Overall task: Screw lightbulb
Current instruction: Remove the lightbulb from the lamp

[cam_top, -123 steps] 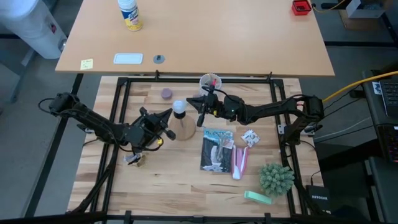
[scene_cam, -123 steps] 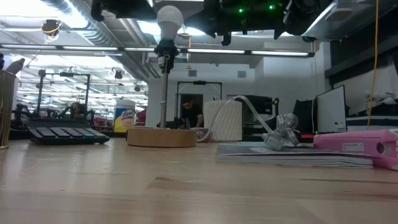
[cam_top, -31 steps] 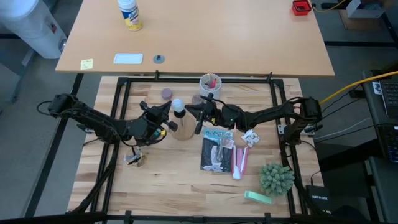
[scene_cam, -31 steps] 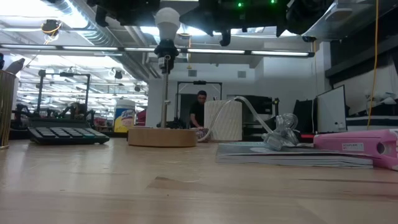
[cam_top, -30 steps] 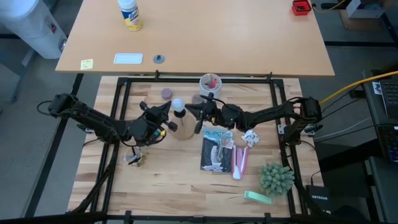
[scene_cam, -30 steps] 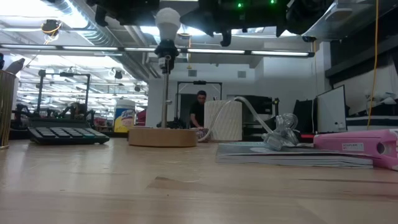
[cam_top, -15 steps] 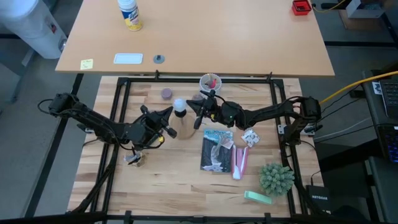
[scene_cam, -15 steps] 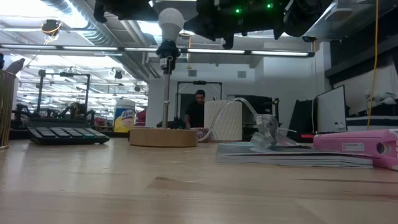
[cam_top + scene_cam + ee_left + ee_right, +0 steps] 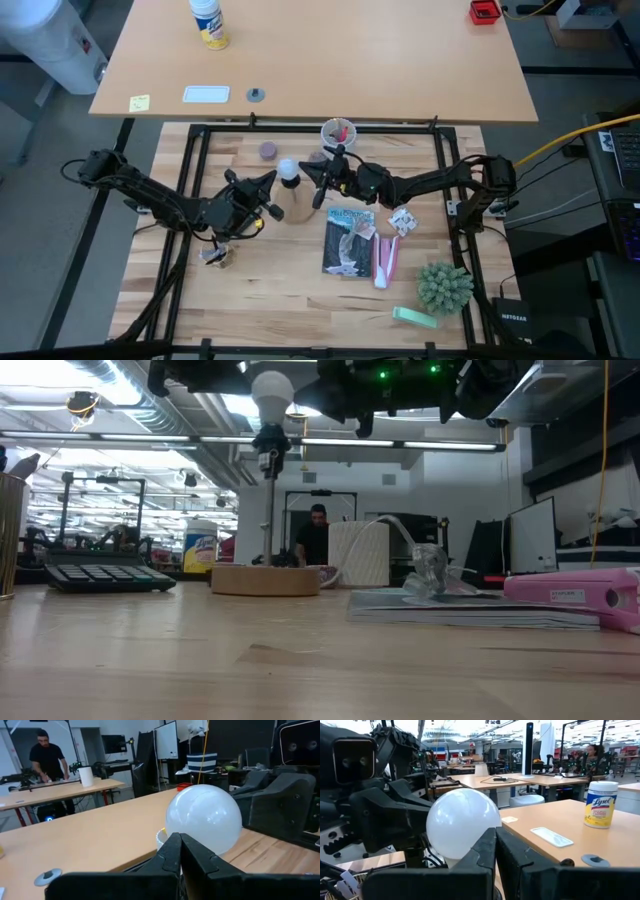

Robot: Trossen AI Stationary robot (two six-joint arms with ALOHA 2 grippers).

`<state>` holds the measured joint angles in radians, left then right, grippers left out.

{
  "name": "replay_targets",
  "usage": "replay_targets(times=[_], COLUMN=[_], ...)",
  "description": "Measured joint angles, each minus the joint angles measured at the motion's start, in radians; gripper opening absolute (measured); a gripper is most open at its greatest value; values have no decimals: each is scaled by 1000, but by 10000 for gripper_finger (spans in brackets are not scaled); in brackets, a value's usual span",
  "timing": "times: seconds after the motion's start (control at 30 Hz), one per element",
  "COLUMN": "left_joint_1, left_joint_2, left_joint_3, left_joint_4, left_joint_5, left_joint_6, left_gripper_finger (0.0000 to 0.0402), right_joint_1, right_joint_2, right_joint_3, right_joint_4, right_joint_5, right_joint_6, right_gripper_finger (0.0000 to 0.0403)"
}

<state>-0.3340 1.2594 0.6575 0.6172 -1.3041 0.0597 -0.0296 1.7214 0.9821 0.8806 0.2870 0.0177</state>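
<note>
The white lightbulb (image 9: 287, 170) sits upright in the black socket (image 9: 268, 440) on a thin post that rises from the round wooden disc (image 9: 265, 580). My left gripper (image 9: 272, 180) is shut, level, and comes from the table's left. Its tips (image 9: 179, 837) are right at the bulb's globe (image 9: 205, 822). My right gripper (image 9: 308, 172) is also shut and level. It comes from the table's right, with its tips (image 9: 494, 832) beside the globe (image 9: 462, 820). The bulb's screw base is hidden. My left gripper's shut tips stand level at the left side of the bulb's globe (image 9: 172, 827); I cannot tell whether they touch it. My right gripper's shut tips stand level at the globe's right side (image 9: 487, 827); here too I cannot tell whether they touch.
A white cup (image 9: 337, 131) with red items and a purple disc (image 9: 268, 150) stand behind the stand. A booklet (image 9: 349, 240), a clear crumpled wrapper (image 9: 428, 570), a pink item (image 9: 386, 258) and a green plant (image 9: 444, 285) lie to the right. A calculator (image 9: 105, 575) lies at the left.
Both grippers have stayed shut at the bulb, about where they were. In the low view the crumpled clear wrapper on the booklet has shifted toward the stand.
</note>
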Motion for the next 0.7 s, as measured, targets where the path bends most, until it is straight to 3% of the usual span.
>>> replay_targets(times=[0.7], left_joint_1=[1], left_joint_2=[0], left_joint_3=[0], left_joint_4=[30], left_joint_5=[4], left_joint_6=[27], left_gripper_finger=[1], right_joint_1=[2], right_joint_2=[0], right_joint_3=[0], right_joint_4=[19], right_joint_5=[-10], right_joint_6=[-8], right_gripper_finger=[17])
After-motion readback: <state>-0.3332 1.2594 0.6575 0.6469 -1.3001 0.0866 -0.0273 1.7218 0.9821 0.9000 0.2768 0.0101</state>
